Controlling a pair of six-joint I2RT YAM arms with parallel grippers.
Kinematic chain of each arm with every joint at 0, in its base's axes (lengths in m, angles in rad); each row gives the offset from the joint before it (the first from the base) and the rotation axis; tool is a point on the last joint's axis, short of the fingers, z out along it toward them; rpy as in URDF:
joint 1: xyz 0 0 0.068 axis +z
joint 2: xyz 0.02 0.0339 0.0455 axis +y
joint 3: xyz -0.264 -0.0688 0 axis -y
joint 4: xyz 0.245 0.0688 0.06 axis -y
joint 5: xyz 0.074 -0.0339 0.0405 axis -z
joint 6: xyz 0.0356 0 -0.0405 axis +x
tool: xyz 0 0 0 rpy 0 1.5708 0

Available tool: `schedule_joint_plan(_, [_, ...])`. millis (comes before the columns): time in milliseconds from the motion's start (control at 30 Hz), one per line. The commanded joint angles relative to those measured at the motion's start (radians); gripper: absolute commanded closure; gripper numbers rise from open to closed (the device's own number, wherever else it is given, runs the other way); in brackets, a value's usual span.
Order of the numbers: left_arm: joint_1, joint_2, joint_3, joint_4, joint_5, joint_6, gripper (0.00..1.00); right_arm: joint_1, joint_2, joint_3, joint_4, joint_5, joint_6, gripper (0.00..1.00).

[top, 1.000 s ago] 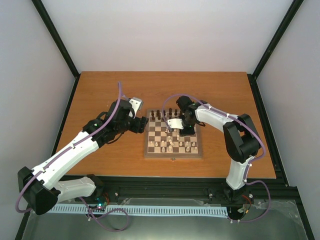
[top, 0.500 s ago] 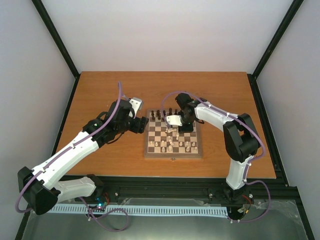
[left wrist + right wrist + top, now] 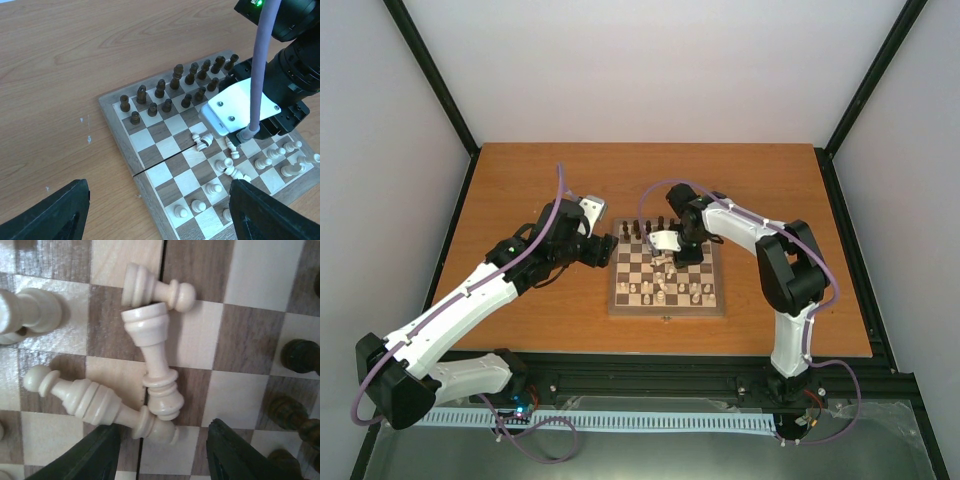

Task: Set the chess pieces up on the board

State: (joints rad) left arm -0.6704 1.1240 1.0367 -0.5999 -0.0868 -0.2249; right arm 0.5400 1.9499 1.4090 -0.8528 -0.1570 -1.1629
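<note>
The board (image 3: 666, 312) lies mid-table. Dark pieces (image 3: 650, 229) stand along its far rows, and cream pieces (image 3: 670, 293) stand in the near rows. Several cream pieces (image 3: 231, 167) lie toppled mid-board. My right gripper (image 3: 669, 260) hangs low over them, open. In the right wrist view its fingertips (image 3: 162, 455) straddle the head of a fallen cream piece (image 3: 95, 402), which touches a second fallen piece (image 3: 155, 365). A toppled cream pawn (image 3: 157, 290) lies beyond. My left gripper (image 3: 608, 250) is open and empty at the board's left edge (image 3: 120, 135), its fingertips (image 3: 160, 220) wide apart.
Dark pieces (image 3: 300, 357) stand at the right edge of the right wrist view. The right arm's white camera mount (image 3: 245, 107) and purple cable (image 3: 262, 65) hang over the board's far half. Bare orange-brown table (image 3: 540, 180) surrounds the board inside black frame rails.
My right gripper has shifted slightly toward the far left over the toppled cream pieces, and its elbow has swung inward. The left arm has not moved.
</note>
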Motion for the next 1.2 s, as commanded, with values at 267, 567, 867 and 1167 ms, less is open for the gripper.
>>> schedule_joint_plan(267, [0.003, 0.003, 0.019, -0.011, 0.017, 0.025, 0.22, 0.008, -0.017, -0.076, -0.123, -0.004, -0.001, 0.61])
schedule_joint_plan(567, [0.003, 0.001, 0.019, -0.012, 0.022, 0.023, 0.22, 0.008, -0.028, -0.112, -0.064, 0.011, 0.087, 0.73])
schedule_joint_plan(867, [0.003, -0.002, 0.019, -0.012, 0.025, 0.023, 0.22, 0.008, -0.046, -0.152, -0.034, -0.013, 0.095, 0.67])
schedule_joint_plan(1167, [0.003, 0.0, 0.019, -0.011, 0.027, 0.024, 0.22, 0.032, -0.044, -0.172, -0.014, -0.001, 0.062, 0.66])
